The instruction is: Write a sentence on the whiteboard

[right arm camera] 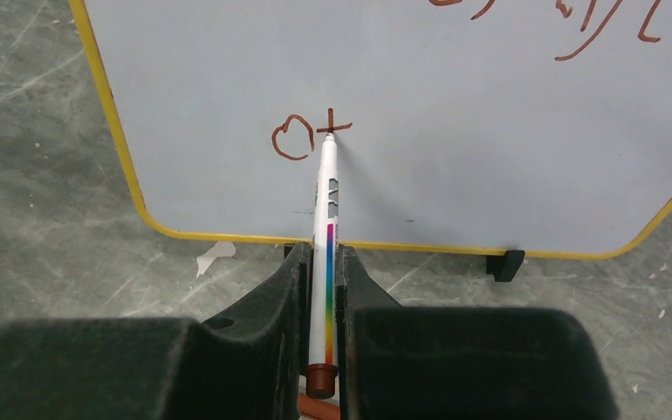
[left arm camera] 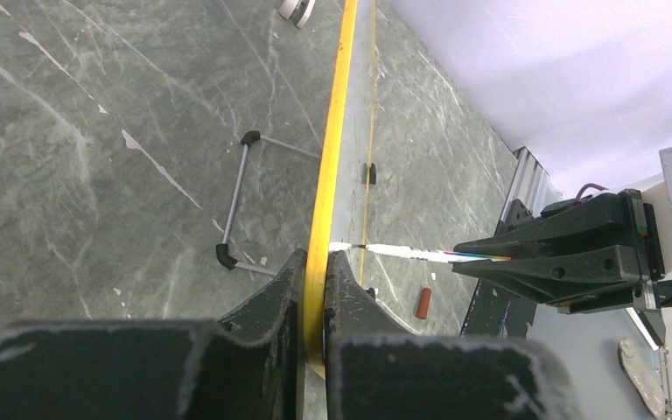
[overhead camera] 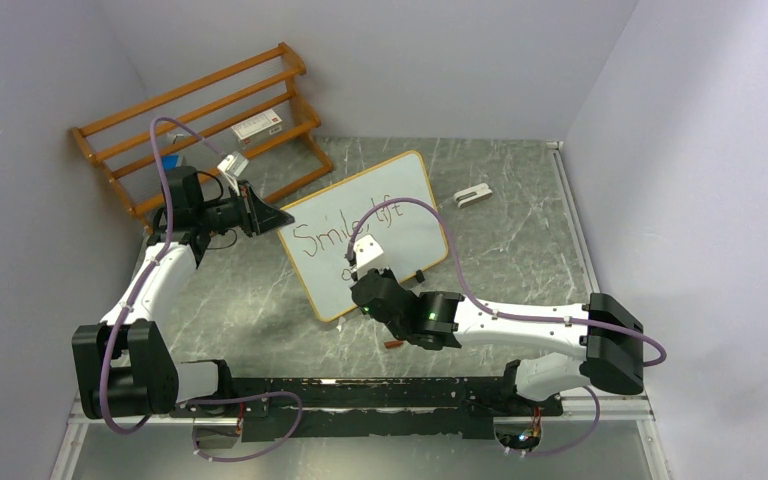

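Status: mid-write, line 2. Upright on its feet between the two grippers: board [overhead camera: 322, 275], face toward the arms. Down from sentence [overhead camera: 325, 238]: "Smile, lift" across top of board, then "o" plus a "t" low on the board, near its bottom-left corner per R wrist cam. Rest of 2nd line not yet written.

R gripper [right arm camera: 319, 258]: jaws closed on marker [right arm camera: 325, 201], barrel pinched between pads, tip touching board at the "t" crossbar. L gripper [left arm camera: 315, 262]: jaws clamped on board's frame edge, bracing it from its left side.

Around board: rack [overhead camera: 200, 110] behind-left of it, white clip-like part [overhead camera: 472, 195] off its right edge, small brown piece [left arm camera: 421, 303] on table in front of it, prob marker cap.

Next, IMO: finish "t" stem (hidden behind barrel, can't tell if drawn), lift tip off, step right along board, start "h". Calls for light even pressure, same baseline, spacing matched to line 1. Plenty of room toward board's right edge. L clamp to hold firm during strokes, else board likely tips back under tip pressure.
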### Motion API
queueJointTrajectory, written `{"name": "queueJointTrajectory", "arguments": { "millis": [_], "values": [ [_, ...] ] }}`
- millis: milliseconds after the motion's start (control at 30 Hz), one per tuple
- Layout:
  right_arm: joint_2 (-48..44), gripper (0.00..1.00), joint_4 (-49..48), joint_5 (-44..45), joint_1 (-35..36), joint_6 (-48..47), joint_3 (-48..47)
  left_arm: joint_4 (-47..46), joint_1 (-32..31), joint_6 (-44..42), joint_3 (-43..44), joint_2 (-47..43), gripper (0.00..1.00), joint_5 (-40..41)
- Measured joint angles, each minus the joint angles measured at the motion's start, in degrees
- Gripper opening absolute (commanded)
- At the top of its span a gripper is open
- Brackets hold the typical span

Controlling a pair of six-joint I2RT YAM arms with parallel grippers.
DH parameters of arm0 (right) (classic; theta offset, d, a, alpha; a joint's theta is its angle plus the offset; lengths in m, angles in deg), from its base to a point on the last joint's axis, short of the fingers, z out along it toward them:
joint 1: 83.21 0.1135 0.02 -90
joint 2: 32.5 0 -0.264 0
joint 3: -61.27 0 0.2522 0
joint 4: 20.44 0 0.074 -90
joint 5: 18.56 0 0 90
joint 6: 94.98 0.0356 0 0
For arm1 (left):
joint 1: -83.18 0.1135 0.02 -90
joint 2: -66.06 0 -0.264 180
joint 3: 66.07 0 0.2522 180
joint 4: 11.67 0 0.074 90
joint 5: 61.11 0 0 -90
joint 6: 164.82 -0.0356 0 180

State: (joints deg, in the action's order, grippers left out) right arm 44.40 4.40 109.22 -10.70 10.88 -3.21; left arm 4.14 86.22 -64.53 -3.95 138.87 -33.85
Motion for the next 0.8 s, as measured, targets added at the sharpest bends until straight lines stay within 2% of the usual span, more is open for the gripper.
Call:
{"name": "queueJointTrajectory", "arguments": {
  "millis": [800],
  "values": [
    [-0.31,0.0,2.01,-0.9,0.04,0.81,0.74,0.0,0.0,0.0,0.0,0.07,0.05,0.0]
  ]
}}
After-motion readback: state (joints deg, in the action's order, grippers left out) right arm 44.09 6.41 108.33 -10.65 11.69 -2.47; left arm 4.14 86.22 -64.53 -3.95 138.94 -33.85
